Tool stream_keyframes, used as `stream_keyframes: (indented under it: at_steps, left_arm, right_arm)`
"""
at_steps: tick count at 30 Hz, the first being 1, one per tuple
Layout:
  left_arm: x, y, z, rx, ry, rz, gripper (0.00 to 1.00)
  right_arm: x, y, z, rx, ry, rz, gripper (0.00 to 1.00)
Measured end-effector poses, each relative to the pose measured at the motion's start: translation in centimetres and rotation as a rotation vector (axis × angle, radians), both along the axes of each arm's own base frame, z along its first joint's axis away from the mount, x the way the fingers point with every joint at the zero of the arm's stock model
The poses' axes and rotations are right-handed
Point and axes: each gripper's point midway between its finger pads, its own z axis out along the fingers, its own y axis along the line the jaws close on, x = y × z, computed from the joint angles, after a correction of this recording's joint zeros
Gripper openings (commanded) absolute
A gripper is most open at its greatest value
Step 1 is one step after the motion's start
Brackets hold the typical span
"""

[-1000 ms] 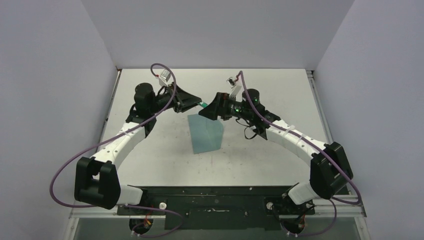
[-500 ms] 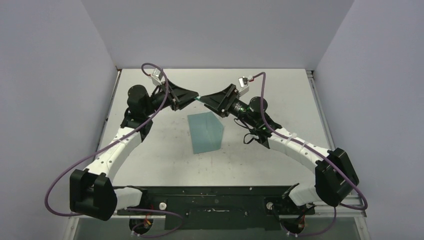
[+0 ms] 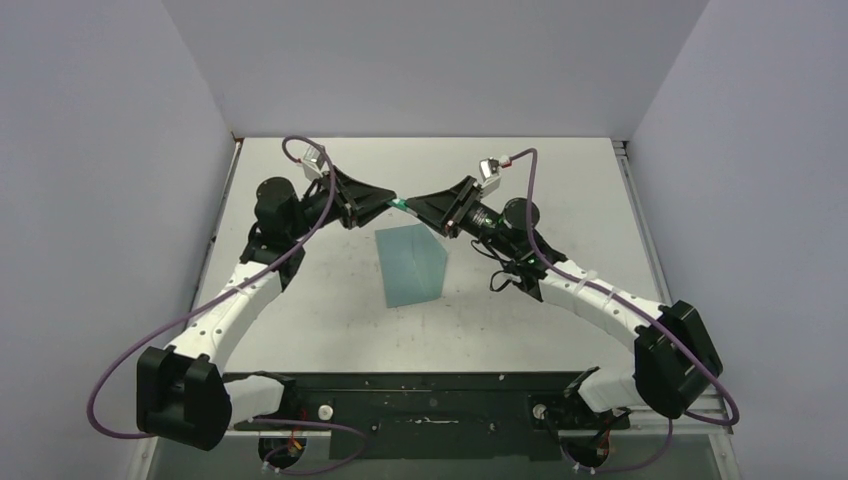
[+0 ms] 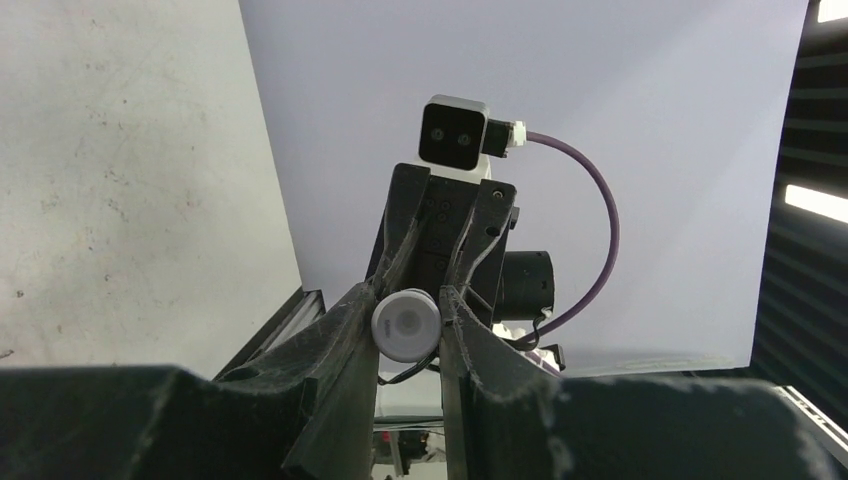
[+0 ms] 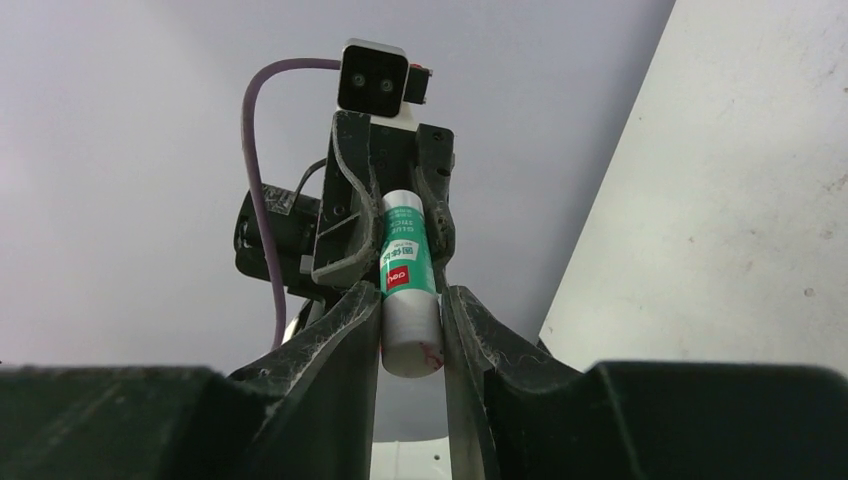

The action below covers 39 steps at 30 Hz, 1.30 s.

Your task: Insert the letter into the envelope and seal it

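Note:
The teal envelope [image 3: 410, 265] lies flat on the table, in the middle. The letter is out of view. Above the envelope's far edge my two grippers meet tip to tip, holding a small white glue stick [image 3: 400, 206] with a green label between them. My left gripper [image 3: 389, 203] is shut on one end, whose round white face [image 4: 407, 325] shows in the left wrist view. My right gripper [image 3: 409, 208] is shut on the other, plain white end [image 5: 409, 330]. The green label [image 5: 405, 250] lies past the right fingertips.
Grey walls close in the table on the left, back and right. A metal rail [image 3: 640, 230] runs along the right edge. The black base plate [image 3: 430, 400] with both arm mounts lies at the near edge.
My right gripper has gone from wide open to shut on the glue stick's end. Both wrists have turned and risen slightly. The envelope has not moved.

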Motion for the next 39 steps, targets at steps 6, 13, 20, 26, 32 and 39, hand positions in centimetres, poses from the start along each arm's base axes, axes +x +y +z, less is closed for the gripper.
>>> stream_keyframes:
  at_steps: [6,13,20,26,32,39]
  left_arm:
    - [-0.3,0.0,-1.4,-0.024,0.078,-0.005,0.00]
    - [-0.6,0.9,-2.1,-0.065,0.138,-0.028,0.00]
    - [4.2,7.3,-2.4,-0.075,0.129,0.217,0.00]
    - [4.6,7.1,-4.7,0.016,0.142,0.217,0.00]
    - [4.3,7.1,-7.8,0.225,0.125,0.215,0.00]
    - [1.2,4.8,-12.1,0.446,0.115,0.087,0.00]
  right_arm:
    - [-0.3,-0.4,-1.1,-0.010,0.023,0.031,0.05]
    - [-0.2,-2.0,-1.8,-0.045,-0.003,0.113,0.05]
    - [5.2,-8.0,-2.2,-0.122,-0.014,-0.039,0.05]
    - [7.5,-9.2,-5.0,-0.402,0.012,-0.121,0.05]
    - [10.8,-14.8,-14.4,-0.872,0.196,-0.290,0.06]
    - [6.9,-20.1,-27.3,-1.279,0.513,-0.194,0.14]
